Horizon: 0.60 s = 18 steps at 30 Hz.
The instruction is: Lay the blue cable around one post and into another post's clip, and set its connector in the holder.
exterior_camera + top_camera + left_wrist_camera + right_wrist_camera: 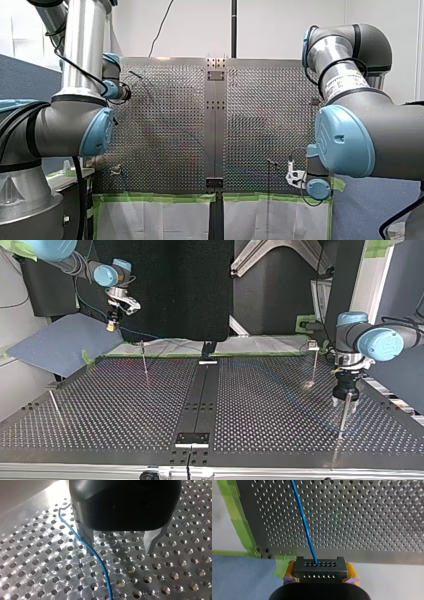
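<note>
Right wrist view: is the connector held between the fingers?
Yes, the connector sits between the right gripper's yellow-padded fingers, blue cable running from it.

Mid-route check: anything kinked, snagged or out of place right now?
Nothing looks damaged. The blue cable has one sharp bend beside my open left gripper and runs close by one finger. The connector sits level in my right gripper.

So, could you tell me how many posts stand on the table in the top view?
4: one post near the left edge, one far back left of centre, one far back right, one below my left gripper. Others may be hidden.
</note>
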Tool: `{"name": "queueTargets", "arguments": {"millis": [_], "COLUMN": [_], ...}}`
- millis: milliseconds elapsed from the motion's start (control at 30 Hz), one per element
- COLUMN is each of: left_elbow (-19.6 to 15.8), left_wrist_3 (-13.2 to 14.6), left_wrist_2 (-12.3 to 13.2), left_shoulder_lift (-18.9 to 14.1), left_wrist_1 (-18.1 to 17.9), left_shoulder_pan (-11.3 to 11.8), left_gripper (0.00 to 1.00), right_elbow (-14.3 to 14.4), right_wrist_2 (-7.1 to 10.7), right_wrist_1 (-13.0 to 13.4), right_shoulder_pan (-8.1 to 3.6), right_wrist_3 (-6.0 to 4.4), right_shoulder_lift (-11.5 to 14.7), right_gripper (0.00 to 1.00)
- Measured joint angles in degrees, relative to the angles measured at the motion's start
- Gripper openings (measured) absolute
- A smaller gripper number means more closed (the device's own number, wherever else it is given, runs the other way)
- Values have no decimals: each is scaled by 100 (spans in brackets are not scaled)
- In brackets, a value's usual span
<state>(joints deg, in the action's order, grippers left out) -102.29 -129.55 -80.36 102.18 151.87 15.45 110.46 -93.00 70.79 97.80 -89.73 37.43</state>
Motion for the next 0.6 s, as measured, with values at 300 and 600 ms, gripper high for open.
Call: {"name": "queueTargets", "arguments": {"millis": [300, 600], "left_elbow": [0, 0], "left_wrist_3": [0, 16], "left_wrist_2": [-1, -1], "left_shoulder_lift": [0, -2], "left_wrist_1": [2, 56], "left_shoulder_pan": [-33, -108], "left_gripper": [99, 99], "right_elbow": [-1, -108], "right_wrist_2": [460, 919], "right_wrist_1": [-90, -187], "right_shoulder_pan": [-21, -56], "right_wrist_3": [98, 114], "right_shoulder_lift": [1, 4], "right_gripper": [0, 0]}}
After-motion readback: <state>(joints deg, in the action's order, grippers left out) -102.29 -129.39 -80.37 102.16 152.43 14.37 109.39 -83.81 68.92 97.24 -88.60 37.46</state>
